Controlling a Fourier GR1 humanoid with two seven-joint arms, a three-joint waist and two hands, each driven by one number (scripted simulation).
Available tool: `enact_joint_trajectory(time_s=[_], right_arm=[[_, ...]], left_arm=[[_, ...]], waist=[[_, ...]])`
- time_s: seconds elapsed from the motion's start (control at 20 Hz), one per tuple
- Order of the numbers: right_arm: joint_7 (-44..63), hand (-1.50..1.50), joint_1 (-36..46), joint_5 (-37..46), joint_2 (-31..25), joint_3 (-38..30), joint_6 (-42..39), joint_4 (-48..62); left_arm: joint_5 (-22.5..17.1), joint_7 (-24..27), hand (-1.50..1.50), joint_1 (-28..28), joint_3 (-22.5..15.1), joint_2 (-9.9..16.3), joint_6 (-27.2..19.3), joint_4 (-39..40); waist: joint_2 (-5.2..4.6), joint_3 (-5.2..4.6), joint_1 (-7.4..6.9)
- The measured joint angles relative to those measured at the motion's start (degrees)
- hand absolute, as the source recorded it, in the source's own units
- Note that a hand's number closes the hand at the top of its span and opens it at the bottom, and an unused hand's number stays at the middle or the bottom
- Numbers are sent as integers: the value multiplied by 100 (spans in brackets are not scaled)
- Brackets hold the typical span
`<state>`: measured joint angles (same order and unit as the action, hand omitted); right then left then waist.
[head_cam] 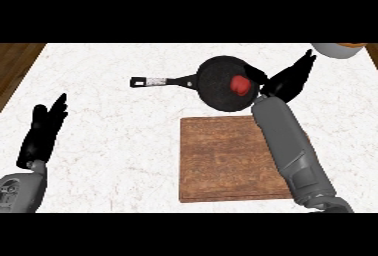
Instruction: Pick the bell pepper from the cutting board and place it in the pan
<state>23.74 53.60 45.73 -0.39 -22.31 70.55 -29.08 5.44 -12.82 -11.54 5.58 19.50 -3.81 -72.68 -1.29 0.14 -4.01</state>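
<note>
Red bell pepper sits inside the black pan, beyond the wooden cutting board. Right hand hovers beside the pan, fingers apparently released; left hand rests open at the left.

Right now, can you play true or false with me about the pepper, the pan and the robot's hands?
1. The bell pepper lies in the pan. True.
2. The cutting board carries a pepper. False: its top is bare.
3. The pan's handle points toward the view's left. True.
4. The left hand holds the pan. False: it rests open at the left, apart from everything.
5. The right hand is open beside the pan. True.
</note>
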Motion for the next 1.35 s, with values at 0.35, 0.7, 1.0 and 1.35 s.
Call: enact_joint_trajectory(time_s=[0.35,0.7,1.0,1.35], right_arm=[[-14,-150,-780,-660,5,842,494,-676],[317,-150,-2425,-974,20,2185,597,-2369],[661,-150,-3975,-660,28,2914,406,-4092],[909,-150,-6290,7,26,3690,79,-6428]], left_arm=[[-18,24,0,309,168,81,-12,-41],[-37,-38,0,579,287,74,-104,-206],[-52,-60,0,682,372,117,-102,-244],[-100,-142,0,675,448,192,-31,-350]], waist=[[151,-11,283],[248,-21,538],[255,-34,681],[216,-35,676]])
